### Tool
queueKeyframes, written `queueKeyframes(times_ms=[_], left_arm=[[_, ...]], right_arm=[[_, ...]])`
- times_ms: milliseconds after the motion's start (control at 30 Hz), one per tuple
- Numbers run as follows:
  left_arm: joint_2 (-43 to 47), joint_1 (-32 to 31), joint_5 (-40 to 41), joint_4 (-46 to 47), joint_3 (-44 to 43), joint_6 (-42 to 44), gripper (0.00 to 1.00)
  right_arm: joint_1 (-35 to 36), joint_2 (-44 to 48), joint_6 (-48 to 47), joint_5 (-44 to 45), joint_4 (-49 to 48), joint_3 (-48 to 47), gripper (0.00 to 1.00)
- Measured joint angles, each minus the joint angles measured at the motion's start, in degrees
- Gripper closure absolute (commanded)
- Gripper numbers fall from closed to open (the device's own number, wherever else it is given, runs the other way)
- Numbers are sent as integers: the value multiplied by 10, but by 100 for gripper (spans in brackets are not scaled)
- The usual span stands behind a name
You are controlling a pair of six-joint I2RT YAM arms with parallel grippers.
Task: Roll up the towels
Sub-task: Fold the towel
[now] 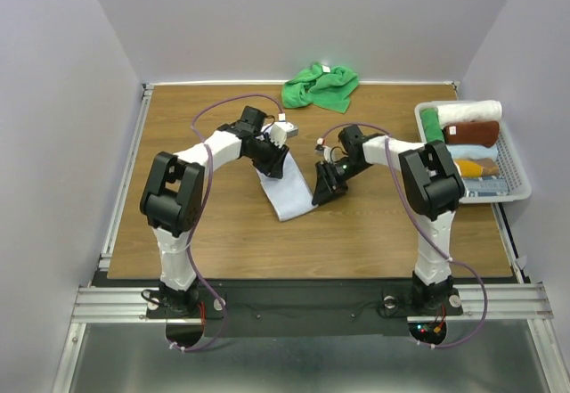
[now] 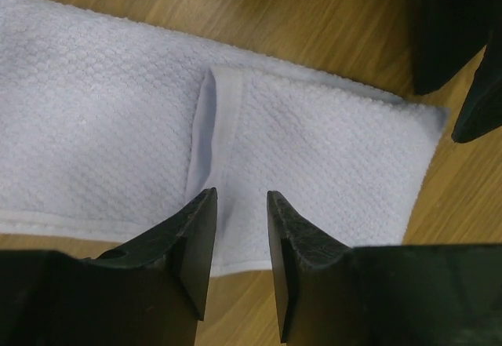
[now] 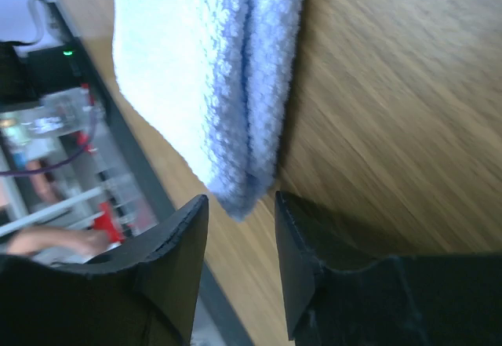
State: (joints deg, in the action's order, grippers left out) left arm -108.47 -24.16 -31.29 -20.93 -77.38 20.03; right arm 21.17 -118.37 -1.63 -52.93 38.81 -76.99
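The pale bluish-white towel (image 1: 289, 199) lies folded into a long strip on the wooden table, between the two arms. In the left wrist view it (image 2: 102, 126) lies flat, with its folded-over hem edge across it. My left gripper (image 1: 277, 167) (image 2: 239, 205) is open over the towel's middle, fingertips at its edge. My right gripper (image 1: 321, 190) (image 3: 241, 209) is open at the towel's right edge, and the towel's folded corner (image 3: 235, 126) hangs just beyond its fingertips. The bright green towel (image 1: 321, 85) lies crumpled at the table's far edge.
A white basket (image 1: 519, 166) at the right holds several rolled towels, among them a cream-white one (image 1: 472, 110) and a brown one (image 1: 474, 133). Grey walls close in the table's left, far and right sides. The right gripper's black fingers (image 2: 455, 48) show in the left wrist view.
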Motion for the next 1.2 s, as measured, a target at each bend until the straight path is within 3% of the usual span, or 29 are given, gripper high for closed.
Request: queueKeyframes(times_ms=[300,333,433,567,700,967,1100,1200], left_arm=[[-96,2,-2,5,-70,-7,60],[-100,2,-2,5,-79,-7,59],[-103,2,-2,5,-98,-6,47],[-88,4,-9,5,-97,1,39],[0,7,-9,3,-38,31,35],[354,-6,13,55,183,179,32],[446,-96,67,78,321,255,32],[453,-177,113,85,411,292,32]], right_arm=[[45,-23,55,-26,-67,36,98],[50,-23,61,-30,-73,43,98],[61,-23,74,-48,-78,64,67],[64,-3,90,-63,-80,89,44],[60,53,95,-51,-79,107,45],[32,148,94,-3,-74,82,48],[33,127,106,3,-78,8,53],[35,89,120,-3,-87,-41,54]])
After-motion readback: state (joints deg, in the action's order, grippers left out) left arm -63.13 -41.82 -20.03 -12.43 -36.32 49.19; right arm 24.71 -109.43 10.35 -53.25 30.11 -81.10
